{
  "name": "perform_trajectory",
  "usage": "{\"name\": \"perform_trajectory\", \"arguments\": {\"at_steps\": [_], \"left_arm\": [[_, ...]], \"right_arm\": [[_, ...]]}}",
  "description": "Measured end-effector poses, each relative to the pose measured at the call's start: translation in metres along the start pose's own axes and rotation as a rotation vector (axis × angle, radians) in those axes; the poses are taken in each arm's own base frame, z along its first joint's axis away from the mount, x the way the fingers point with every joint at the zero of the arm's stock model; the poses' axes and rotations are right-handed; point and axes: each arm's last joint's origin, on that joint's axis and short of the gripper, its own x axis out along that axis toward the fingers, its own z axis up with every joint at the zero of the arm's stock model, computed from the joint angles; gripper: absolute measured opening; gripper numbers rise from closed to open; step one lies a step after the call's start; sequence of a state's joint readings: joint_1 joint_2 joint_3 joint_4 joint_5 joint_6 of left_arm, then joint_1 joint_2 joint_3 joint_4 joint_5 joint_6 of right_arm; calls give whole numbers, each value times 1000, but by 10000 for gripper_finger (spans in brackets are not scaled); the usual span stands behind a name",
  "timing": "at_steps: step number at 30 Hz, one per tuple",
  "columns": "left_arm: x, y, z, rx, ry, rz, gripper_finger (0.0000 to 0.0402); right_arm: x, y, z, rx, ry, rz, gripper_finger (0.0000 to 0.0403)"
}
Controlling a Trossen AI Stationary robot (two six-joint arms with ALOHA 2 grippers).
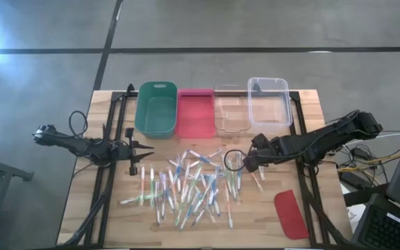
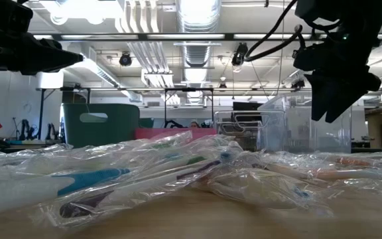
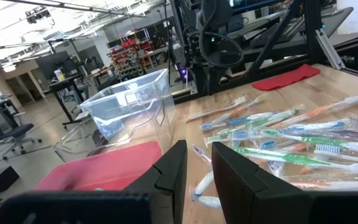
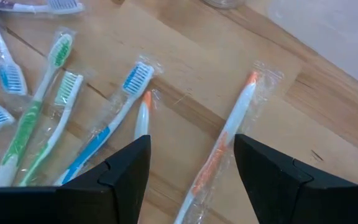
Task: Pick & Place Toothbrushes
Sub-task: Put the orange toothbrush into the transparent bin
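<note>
Several wrapped toothbrushes (image 1: 186,187) lie in a loose heap on the middle of the wooden table (image 1: 255,222). My right gripper (image 1: 245,163) hangs open over the heap's right edge, slanting steeply down. In its wrist view the right gripper (image 4: 191,146) stands above an orange-accented toothbrush (image 4: 229,134) lying flat on the wood, clear of it, with a blue one (image 4: 114,121) just beside. My left gripper (image 1: 141,154) waits level at the heap's left. Its fingers (image 3: 197,168) stand a narrow gap apart with nothing between them.
Along the far edge stand a green bin (image 1: 156,109), a red bin (image 1: 194,112) and two clear bins (image 1: 232,111) (image 1: 268,103). A flat red cloth (image 1: 290,214) lies near the front right corner. Bare wood shows between the cloth and the heap.
</note>
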State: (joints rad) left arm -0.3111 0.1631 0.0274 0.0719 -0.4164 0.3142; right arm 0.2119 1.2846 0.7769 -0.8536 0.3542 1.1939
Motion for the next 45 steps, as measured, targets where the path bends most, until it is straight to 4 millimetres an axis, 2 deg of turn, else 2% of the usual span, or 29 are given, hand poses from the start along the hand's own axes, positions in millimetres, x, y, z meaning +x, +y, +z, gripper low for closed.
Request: {"name": "perform_trajectory", "arguments": {"at_steps": [8,21,34,45], "left_arm": [[0,0,0,-1,-3,1,81],[0,0,0,-1,-2,1,81],[0,0,0,1,1,0,81],[0,0,0,0,0,0,81]], "right_arm": [[3,-3,-3,24,14,-12,230],[32,-21,-21,95,34,-54,256],[57,-34,-36,114,16,-2,217],[62,-40,-40,105,4,-17,176]]}}
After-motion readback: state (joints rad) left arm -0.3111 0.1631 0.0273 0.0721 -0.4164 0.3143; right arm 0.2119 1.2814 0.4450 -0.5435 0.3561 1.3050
